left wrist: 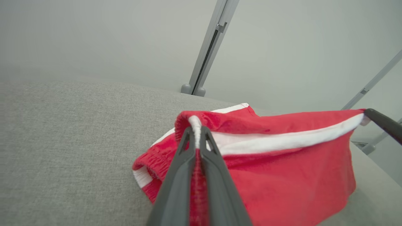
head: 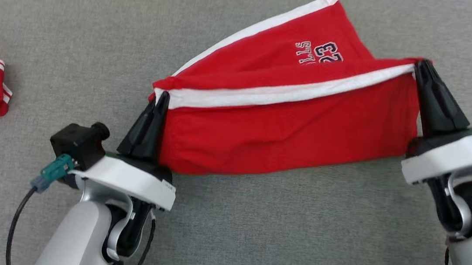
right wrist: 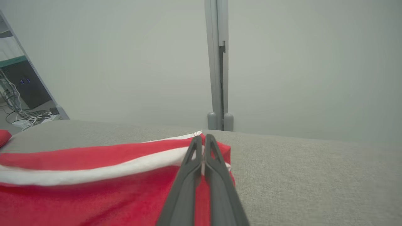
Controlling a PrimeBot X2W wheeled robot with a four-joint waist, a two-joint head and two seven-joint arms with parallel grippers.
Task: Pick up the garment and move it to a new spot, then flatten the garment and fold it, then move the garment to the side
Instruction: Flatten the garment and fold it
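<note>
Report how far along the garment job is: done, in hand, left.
Done: the red shorts are picked up by one edge. In hand: left gripper and right gripper each pinch an end of that white-striped edge, stretching it over the grey surface. Left: finishing the fold, moving it aside.

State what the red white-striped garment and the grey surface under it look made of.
Red white-striped garment: soft matte knit, likely cotton jersey; it drapes and puckers at the gathered band. Grey surface: matte woven fabric, by its heathered weave.
</note>
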